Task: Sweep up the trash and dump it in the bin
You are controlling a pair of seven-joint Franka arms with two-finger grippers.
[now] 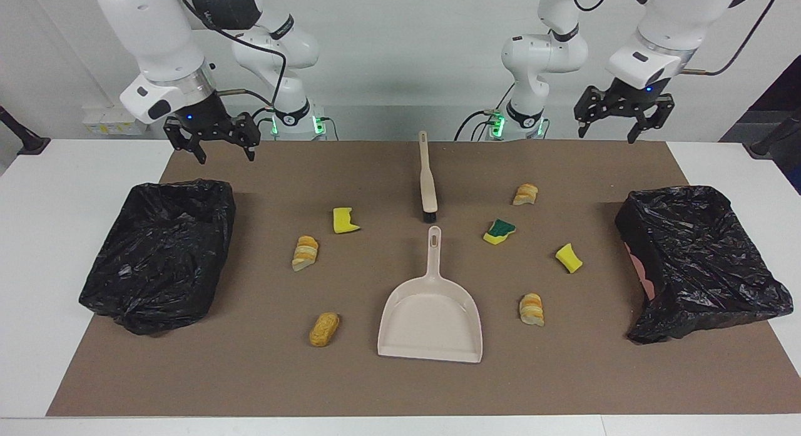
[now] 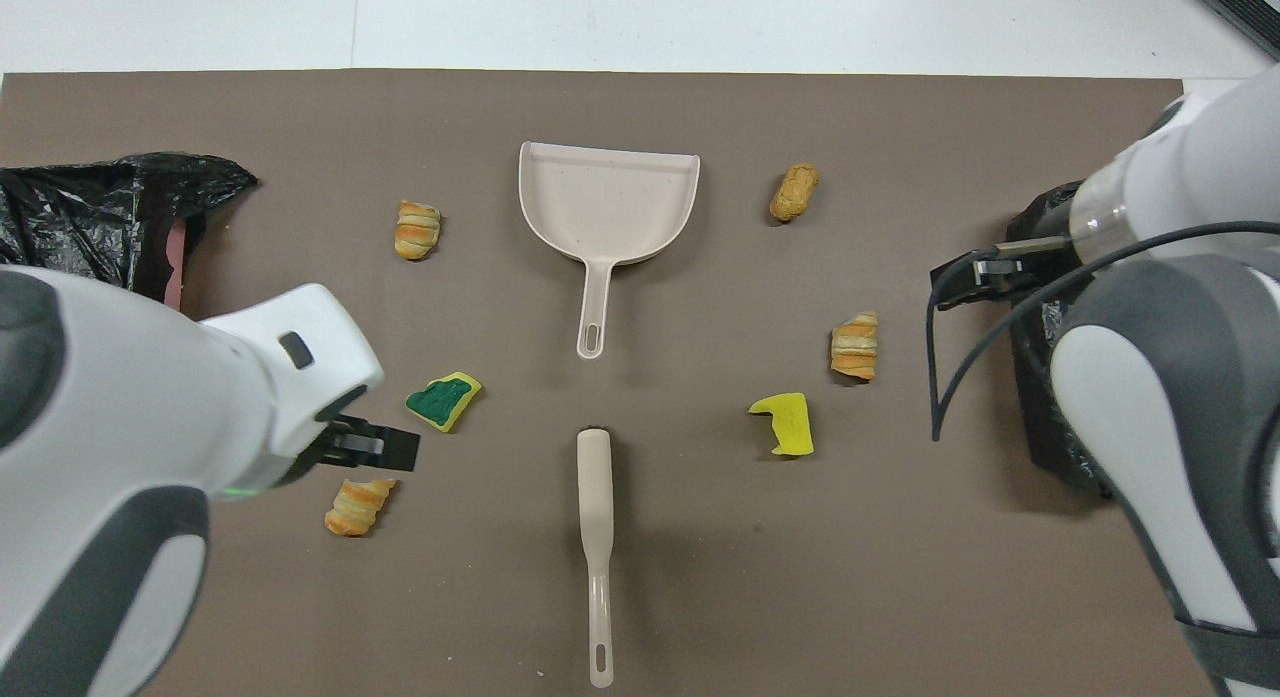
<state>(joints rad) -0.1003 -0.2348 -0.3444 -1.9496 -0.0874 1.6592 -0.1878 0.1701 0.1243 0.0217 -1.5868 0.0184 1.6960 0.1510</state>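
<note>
The flat brown mat [image 1: 263, 373] looks like matt paper or card, laid on a smooth white table [image 1: 56, 192]. The two bins' crinkled black plastic liners [image 1: 159, 251] [image 1: 701, 261] are glossy. The beige plastic dustpan [image 1: 430, 317] and the beige plastic brush [image 1: 427, 176] are smooth, with a dull sheen. The yellow sponge chunks [image 1: 345, 220] look porous — the tan bread-like lumps [image 1: 324, 328] rough and matt. The arms' white shells [image 2: 130, 427] are glossy.
</note>
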